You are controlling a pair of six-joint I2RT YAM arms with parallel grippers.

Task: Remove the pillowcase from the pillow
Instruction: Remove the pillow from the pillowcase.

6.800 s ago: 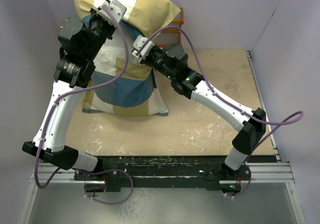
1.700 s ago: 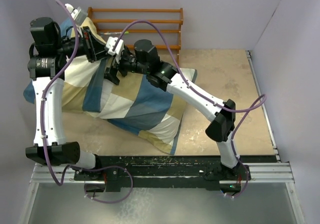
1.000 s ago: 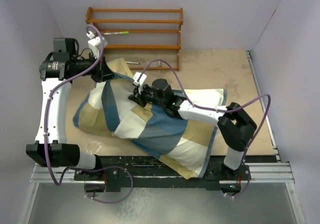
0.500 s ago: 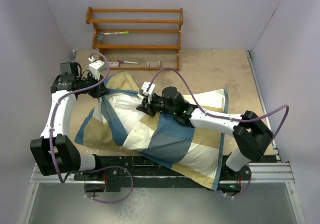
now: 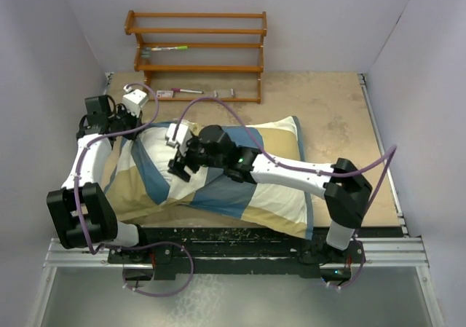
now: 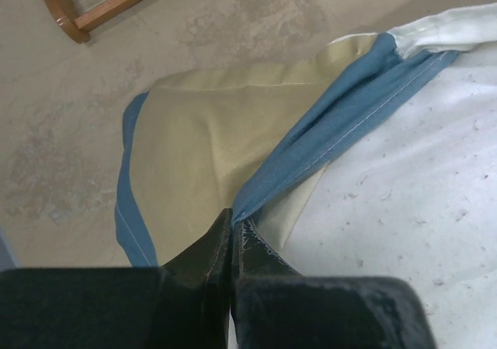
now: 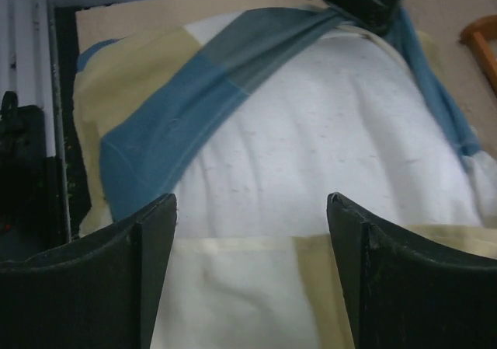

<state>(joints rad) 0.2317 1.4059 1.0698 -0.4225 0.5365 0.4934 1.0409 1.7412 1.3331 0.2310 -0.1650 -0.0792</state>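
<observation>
Pillowcase [image 5: 218, 199] has dropped flat near the table [image 5: 335, 108] front edge; right tool [image 7: 250, 203] now spread, left tool [image 6: 233, 226] pinching its blue hem

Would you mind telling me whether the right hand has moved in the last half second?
Yes. The right hand has slid left, from just right of the wooden rack's middle to just left of it.

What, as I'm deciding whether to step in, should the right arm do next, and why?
Probably lower the open right fingers onto the bare white pillow and close on it: the left fingers pinch the blue edge of the pillowcase, so anchoring the pillow would let that cover be pulled away.
</observation>
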